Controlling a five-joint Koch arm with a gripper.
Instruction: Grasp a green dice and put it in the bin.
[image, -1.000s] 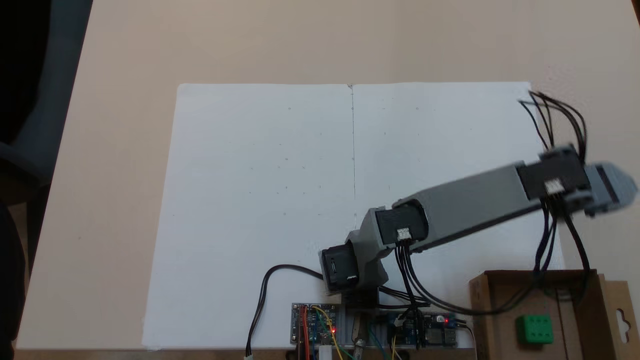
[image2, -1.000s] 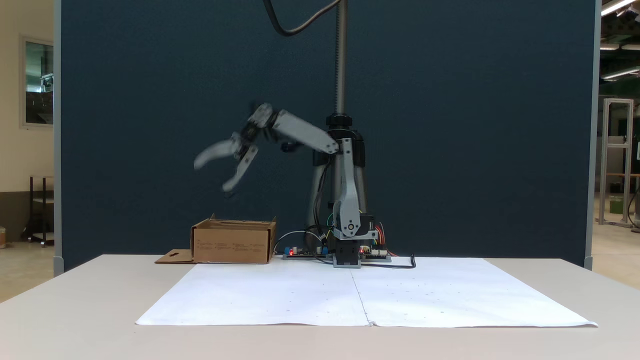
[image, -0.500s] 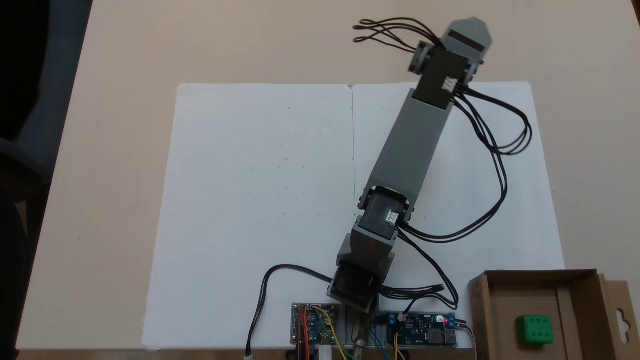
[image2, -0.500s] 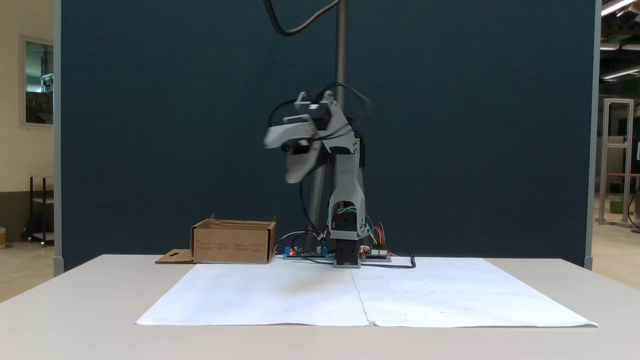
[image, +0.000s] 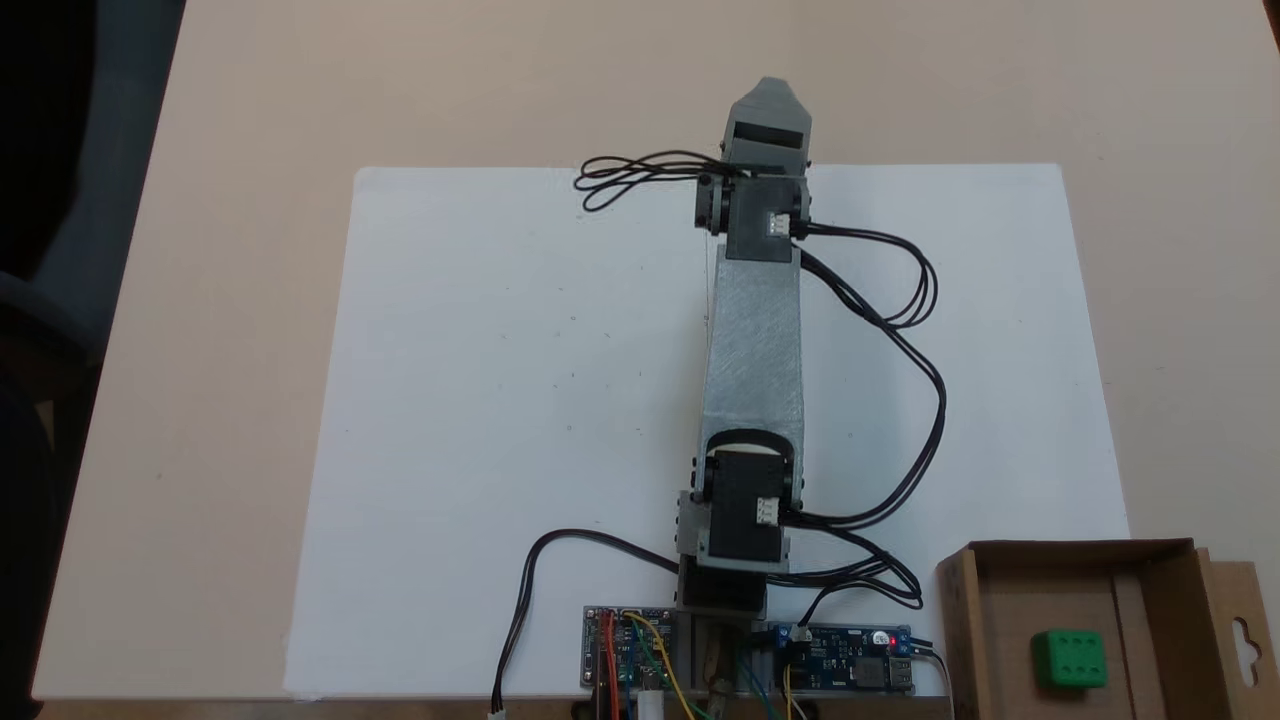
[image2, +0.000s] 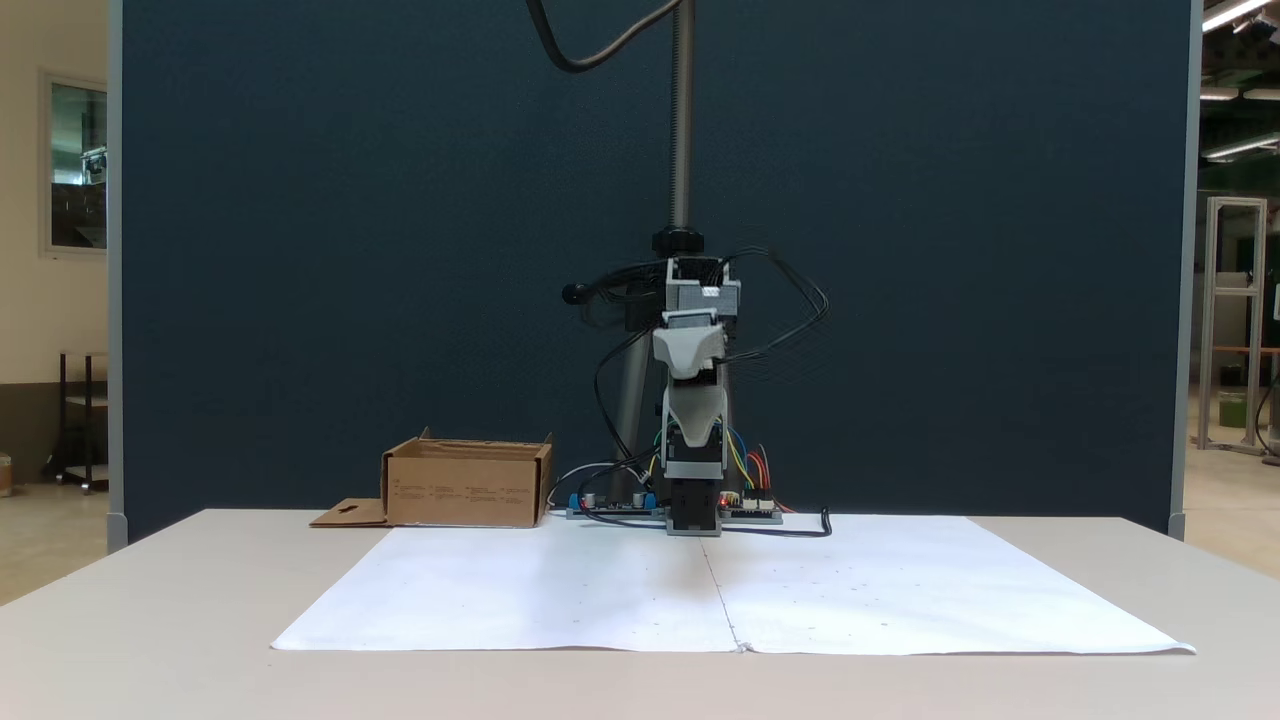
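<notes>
Fixed view: green dice (image: 1070, 659) (six up)

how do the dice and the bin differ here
The dice is bright green; the bin is brown cardboard. The dice is small with rounded corners; the bin is far bigger, with low walls and a side flap. The dice is a solid cube with six pips up; the bin is open-topped and holds it. Both are boxy.
</notes>
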